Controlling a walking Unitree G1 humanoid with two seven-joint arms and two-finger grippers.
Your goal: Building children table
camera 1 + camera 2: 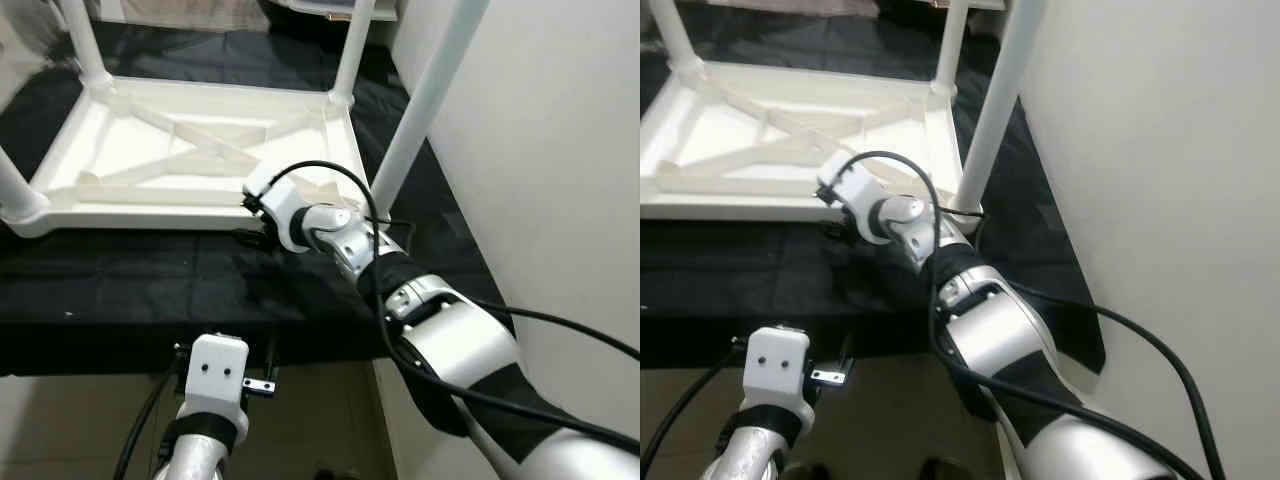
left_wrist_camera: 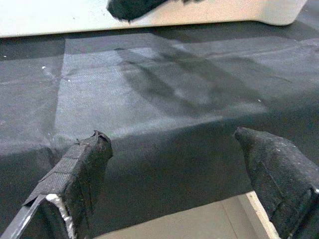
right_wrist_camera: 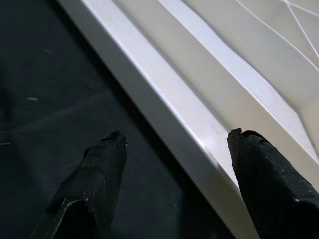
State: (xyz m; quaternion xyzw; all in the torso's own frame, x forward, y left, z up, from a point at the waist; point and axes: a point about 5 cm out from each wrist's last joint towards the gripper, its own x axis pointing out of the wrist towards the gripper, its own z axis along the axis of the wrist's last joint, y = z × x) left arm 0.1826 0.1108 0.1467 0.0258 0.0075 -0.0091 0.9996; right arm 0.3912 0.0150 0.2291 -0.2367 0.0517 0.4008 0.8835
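- Black cloth spread over a low platform, front edge hanging above a pale floor; plain light wall close on the robot's right.
- White plastic children table lying upside down on the cloth, ribbed underside up, with crossed diagonal braces and a raised rim.
- Table top roughly rectangular, long axis running left to right across the head views; legs pointing up, away from the cloth.
- Four white tube legs standing at the corners: far left leg, far right leg, near right leg, near left leg, all cut off by the frame edges.
- Right gripper reaching forward to the near rim by the near right corner, fingers spread wide and straddling the rim edge, one fingertip over the cloth, the other over the white underside; nothing clamped.
- Contact between right fingertips and rim not determinable.
- Left gripper low at the front edge of the platform, well short of the table, fingers wide apart over bare cloth, holding nothing.
- Right gripper's fingers partly hidden behind the wrist housing in the head views; black cable looping over the right arm.
- Far side of the room dark and cropped, contents not identifiable.
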